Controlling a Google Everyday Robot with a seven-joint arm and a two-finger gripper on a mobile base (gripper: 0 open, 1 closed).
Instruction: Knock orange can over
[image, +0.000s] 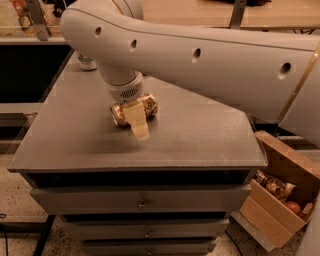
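Observation:
The orange can (149, 106) is a shiny copper-orange drink can. It lies on its side on the grey cabinet top (190, 135), near the middle and slightly left. My gripper (139, 126) hangs from the large white arm directly over and in front of the can and covers the can's middle. Only the can's two ends show on either side of it.
A white-and-green can (86, 62) stands at the back left of the cabinet top, partly hidden behind the arm. An open cardboard box (280, 192) with snacks sits on the floor to the right. Drawers (142, 200) run below the top's front edge.

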